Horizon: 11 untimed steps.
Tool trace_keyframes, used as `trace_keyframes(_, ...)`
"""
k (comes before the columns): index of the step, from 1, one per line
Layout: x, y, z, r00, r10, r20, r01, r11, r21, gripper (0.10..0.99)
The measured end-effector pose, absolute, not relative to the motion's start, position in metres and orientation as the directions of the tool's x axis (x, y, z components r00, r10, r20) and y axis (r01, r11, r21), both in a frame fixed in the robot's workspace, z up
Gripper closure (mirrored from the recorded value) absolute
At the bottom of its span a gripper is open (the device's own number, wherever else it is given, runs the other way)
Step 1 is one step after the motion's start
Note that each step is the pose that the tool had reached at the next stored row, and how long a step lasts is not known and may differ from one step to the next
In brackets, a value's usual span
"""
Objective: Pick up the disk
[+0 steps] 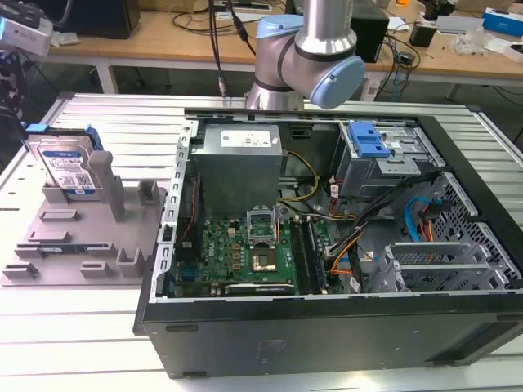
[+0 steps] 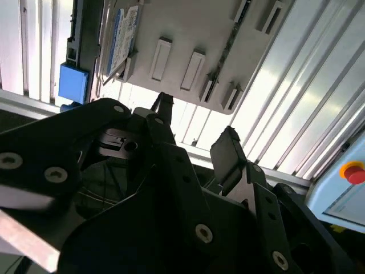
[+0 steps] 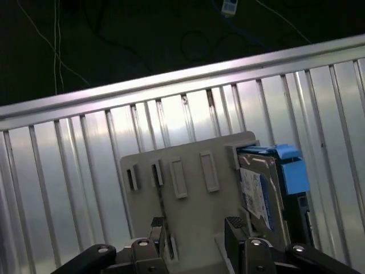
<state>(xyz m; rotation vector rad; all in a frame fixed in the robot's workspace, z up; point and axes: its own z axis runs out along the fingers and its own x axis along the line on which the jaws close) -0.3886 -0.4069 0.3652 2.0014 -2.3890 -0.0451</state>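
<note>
Gripper (image 3: 195,228) sits closest to the lens in both wrist views: dark fingers (image 2: 228,145) spread, open gap btwn the tips, nothing pinched, touching nothing. It hovers above the grey fixture (image 3: 182,171), well apart from it. The disk (image 3: 259,194) lies off to one side of the finger line, not btwn the tips.

In the exterior view, nearest is the open computer case (image 1: 327,327), black wall facing the camera. Inside it are a green motherboard (image 1: 245,253) and a grey power supply (image 1: 241,163), w/ a blue latch (image 1: 368,140) on the drive cage at approx. 1 o'clock from the board.

Fixture (image 1: 73,245) rests on the slatted metal table (image 1: 82,343), just beside the case, at approx. 9 o'clock from it.

The disk (image 1: 67,167) is in the fixture's far corner, approx. 10 o'clock from the case centre. It stands on edge, close to upright, label face toward the camera. It's a flat silver rectangle w/ a white-and-blue label. Blue plastic rails (image 1: 61,129) run along its edges, and in the second wrist view one rail end (image 2: 73,83) shows as a bright blue block beside the disk (image 2: 122,37). A grey upright post (image 1: 102,175) stands just beside the disk, at its 3 o'clock, partly overlapping it.

Farther back, at 12 o'clock, is the robot arm (image 1: 306,49), silver tube w/ pale blue joint caps. Behind it are wooden workbenches (image 1: 163,41) w/ cables and boxes.
</note>
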Motion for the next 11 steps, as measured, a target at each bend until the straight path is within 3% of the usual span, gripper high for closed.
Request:
trace_keyframes(8,-0.388,-0.406,0.365,-0.121,-0.993,0.001,-0.992,0.121,0.038,0.545)
trace_keyframes(11,-0.387,-0.388,0.365,-0.121,-0.993,0.001,-0.992,0.121,0.038,0.545)
